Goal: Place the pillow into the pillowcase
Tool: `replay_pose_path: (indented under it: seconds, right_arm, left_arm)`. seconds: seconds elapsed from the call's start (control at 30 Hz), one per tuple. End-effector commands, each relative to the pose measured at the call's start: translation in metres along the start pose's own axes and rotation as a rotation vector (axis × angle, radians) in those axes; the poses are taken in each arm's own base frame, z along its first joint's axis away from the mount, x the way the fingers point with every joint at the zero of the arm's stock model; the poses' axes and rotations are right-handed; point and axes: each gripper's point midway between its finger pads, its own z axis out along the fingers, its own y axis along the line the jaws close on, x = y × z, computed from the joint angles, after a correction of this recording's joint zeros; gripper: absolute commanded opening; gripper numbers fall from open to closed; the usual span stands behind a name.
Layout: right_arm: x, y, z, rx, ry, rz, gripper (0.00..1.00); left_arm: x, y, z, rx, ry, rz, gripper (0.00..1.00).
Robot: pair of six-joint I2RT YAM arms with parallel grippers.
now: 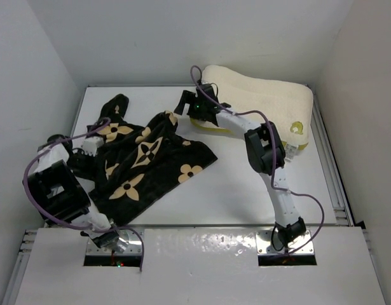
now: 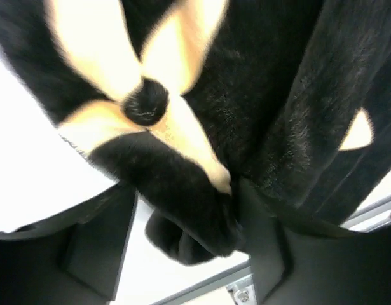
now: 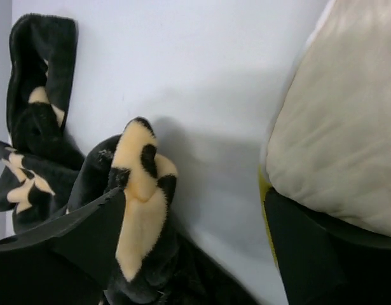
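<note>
The pillowcase [image 1: 150, 159] lies rumpled and partly folded over on the left half of the table [image 1: 246, 184], and the pillow [image 1: 259, 95] sits well apart from most of it at the far right corner. The left tool [image 2: 185, 190] is open around a thick fold of the black plush. The right tool [image 3: 195, 203] stands spread wide and holds nothing, with a flowered corner of the case by one finger and the pillow's edge resting over the other. From here the case looks soft, limp and light, with no shape of its own. I'd say it will sag shut unless its hem is pinched at two spread points, and I can't make out where the mouth lies. The pillow looks like springy foam, bulky but light, likely to drag against the plush. The firmer yellow side band [image 3: 262, 190] seems the better place to grip it, near a corner.
</note>
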Motion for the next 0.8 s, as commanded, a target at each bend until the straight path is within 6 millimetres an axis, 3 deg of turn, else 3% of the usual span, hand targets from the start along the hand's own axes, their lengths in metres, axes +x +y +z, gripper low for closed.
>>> replay_pose_path:
  seconds: [0.0,0.03,0.07,0.13,0.17,0.2,0.23,0.27,0.3,0.33,0.37,0.4,0.47,0.5,0.57,0.63,0.67,0.7,0.73,0.77]
  right_arm:
    - [-0.069,-0.002,-0.034,-0.015,-0.11,-0.101,0.98]
    - [-0.065,-0.007,-0.042,-0.001,-0.079,-0.12,0.99]
    - [-0.078,0.002,-0.064,-0.012,-0.098,-0.174,0.99]
    - [-0.051,-0.023,-0.082,0.044,-0.027,-0.195,0.97]
    - [-0.063,-0.009,-0.112,0.019,-0.071,-0.22,0.75]
    - [-0.013,-0.04,-0.116,0.057,0.023,-0.2,0.35]
    - [-0.009,-0.039,-0.125,0.038,-0.015,-0.189,0.04]
    - [0.002,-0.04,-0.134,0.034,-0.026,-0.146,0.0]
    - [0.037,-0.052,-0.15,0.048,0.012,-0.133,0.0]
    - [0.043,-0.049,-0.154,0.027,-0.012,-0.128,0.0]
    - [0.052,-0.046,-0.158,0.019,-0.009,-0.108,0.06]
    - [0.074,-0.044,-0.162,0.013,0.021,-0.117,0.27]
    - [0.091,-0.038,-0.164,0.007,0.065,-0.11,0.42]
    - [0.099,-0.033,-0.166,0.014,0.087,-0.11,0.61]
    - [0.118,-0.042,-0.174,0.08,0.116,-0.068,0.79]
    - [0.119,-0.057,-0.178,0.159,0.061,0.004,0.86]
    - [0.134,-0.069,-0.181,0.199,0.068,0.014,0.93]
    - [0.137,-0.075,-0.183,0.234,0.059,0.03,0.99]
    - [0.141,-0.083,-0.182,0.277,0.055,0.049,0.99]
    - [0.148,-0.085,-0.179,0.292,0.075,0.048,0.99]
  left_arm:
    - [-0.067,0.023,-0.056,-0.109,-0.181,0.049,0.78]
    - [-0.086,0.023,-0.068,-0.114,-0.239,0.028,0.8]
    - [-0.102,0.025,-0.08,-0.132,-0.281,0.04,0.9]
    - [-0.141,0.022,-0.11,-0.187,-0.371,0.112,0.89]
    - [-0.16,0.006,-0.11,-0.18,-0.386,0.191,0.74]
    - [-0.169,-0.009,-0.111,-0.177,-0.389,0.257,0.01]
    - [-0.168,-0.016,-0.1,-0.202,-0.332,0.295,0.0]
    - [-0.185,-0.048,-0.081,-0.165,-0.314,0.402,0.0]
    - [-0.185,-0.06,-0.064,-0.141,-0.277,0.434,0.0]
    - [-0.181,-0.082,-0.041,-0.103,-0.222,0.487,0.0]
    - [-0.184,-0.09,-0.029,-0.093,-0.203,0.504,0.04]
    - [-0.183,-0.097,-0.01,-0.066,-0.155,0.51,0.24]
    - [-0.191,-0.111,0.015,-0.076,-0.114,0.528,0.41]
    - [-0.196,-0.112,0.023,-0.098,-0.112,0.539,0.5]
    - [-0.215,-0.106,0.041,-0.226,-0.123,0.569,0.56]
    - [-0.229,-0.096,0.048,-0.346,-0.132,0.568,0.57]
    - [-0.229,-0.091,0.059,-0.37,-0.103,0.558,0.57]
    - [-0.234,-0.085,0.06,-0.416,-0.105,0.527,0.56]
    - [-0.235,-0.08,0.068,-0.421,-0.093,0.511,0.54]
    - [-0.236,-0.079,0.069,-0.415,-0.098,0.498,0.43]
